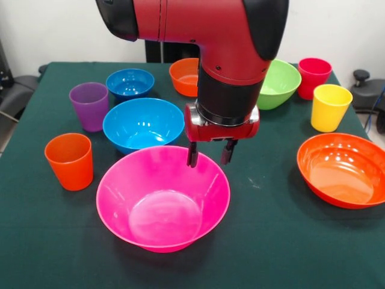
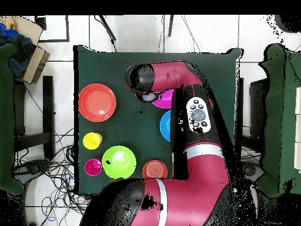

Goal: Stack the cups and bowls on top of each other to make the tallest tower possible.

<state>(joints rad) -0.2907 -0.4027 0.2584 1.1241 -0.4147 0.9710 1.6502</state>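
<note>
My gripper (image 1: 209,156) hangs open and empty just above the far rim of the large pink bowl (image 1: 162,201) at the table's near middle. A blue bowl (image 1: 143,123) stands right behind the pink one, with a smaller blue bowl (image 1: 130,83) beyond it. A purple cup (image 1: 89,106) and an orange cup (image 1: 70,161) stand at the left. A small orange bowl (image 1: 183,75), a green bowl (image 1: 280,84), a red cup (image 1: 314,77), a yellow cup (image 1: 329,107) and a large orange bowl (image 1: 341,170) stand behind and to the right. All stand apart and upright. In the overhead view the arm hides the gripper.
The table has a dark green cloth (image 1: 271,247). In the overhead view the arm (image 2: 194,118) covers most of the pink bowl (image 2: 164,99) and the blue bowl (image 2: 165,125). The large orange bowl (image 2: 97,102), the yellow cup (image 2: 92,140) and the green bowl (image 2: 119,162) show.
</note>
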